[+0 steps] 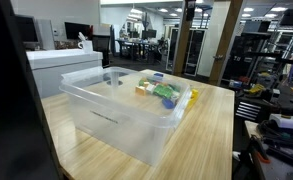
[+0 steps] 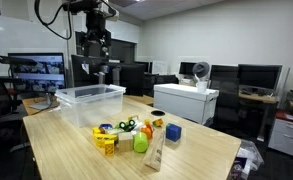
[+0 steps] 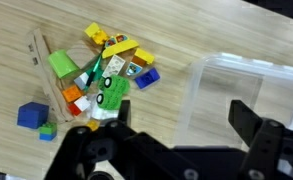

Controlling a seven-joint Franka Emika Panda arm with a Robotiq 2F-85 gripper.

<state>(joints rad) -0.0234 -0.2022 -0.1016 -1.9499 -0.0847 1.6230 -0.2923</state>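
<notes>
My gripper (image 3: 182, 122) is open and empty, held high above the table. In the wrist view its two dark fingers straddle the near edge of a clear plastic bin (image 3: 248, 82). It hangs over the bin in an exterior view (image 2: 94, 55). A pile of small coloured toy blocks (image 3: 104, 72) lies on the wooden table beside the bin, with a blue cube (image 3: 29, 115) and a green block (image 3: 63, 65) at its edge. The pile shows in both exterior views (image 2: 126, 130) (image 1: 162, 92). The bin (image 2: 86, 100) (image 1: 116, 112) looks empty.
The wooden table (image 2: 186, 155) is wide, with its edges near the toys. A white storage box (image 2: 186, 98) stands behind it. Desks, monitors (image 2: 34, 70) and office chairs fill the room. Shelves with gear (image 1: 276, 60) stand at one side.
</notes>
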